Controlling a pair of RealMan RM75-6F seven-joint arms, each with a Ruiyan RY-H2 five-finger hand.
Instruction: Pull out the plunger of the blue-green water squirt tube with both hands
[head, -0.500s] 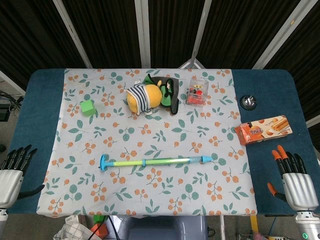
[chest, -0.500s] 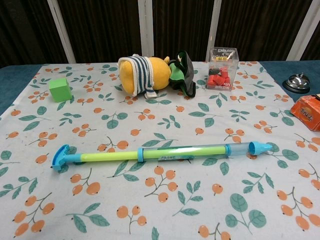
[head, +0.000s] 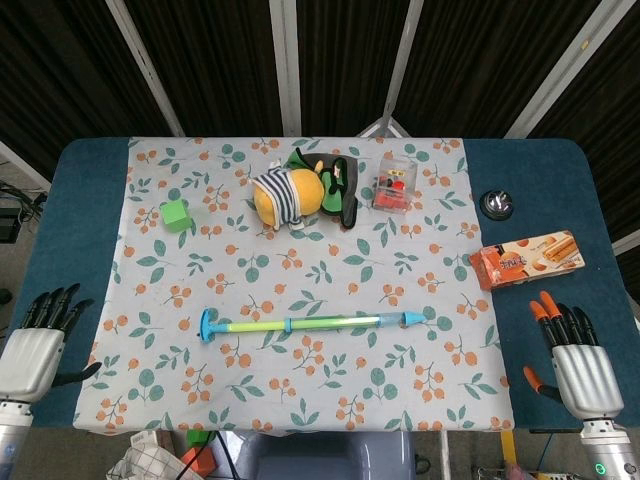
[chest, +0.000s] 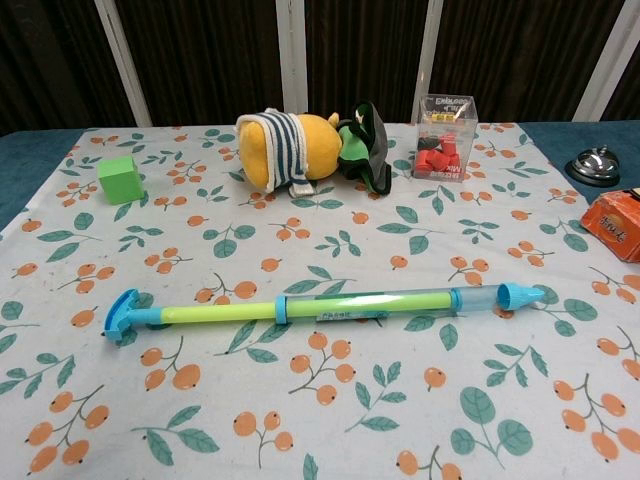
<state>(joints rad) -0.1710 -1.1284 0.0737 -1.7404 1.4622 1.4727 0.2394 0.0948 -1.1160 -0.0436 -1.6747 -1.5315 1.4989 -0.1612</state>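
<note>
The blue-green water squirt tube (head: 310, 324) (chest: 330, 304) lies flat across the front of the patterned cloth. Its blue T-handle (head: 206, 325) (chest: 122, 313) points to the left side, its blue cone tip (head: 414, 318) (chest: 518, 295) to the right. My left hand (head: 35, 345) hovers at the table's front left corner, fingers spread, holding nothing. My right hand (head: 577, 363) sits at the front right corner, orange-tipped fingers apart, also empty. Both hands are well clear of the tube, and neither shows in the chest view.
At the back lie a striped yellow plush toy (head: 300, 192), a green cube (head: 176, 215) and a clear box of red pieces (head: 394, 183). A call bell (head: 496, 204) and an orange snack box (head: 526, 258) sit on the blue table at the right.
Both hands have shifted slightly inward. The tube has not moved.
</note>
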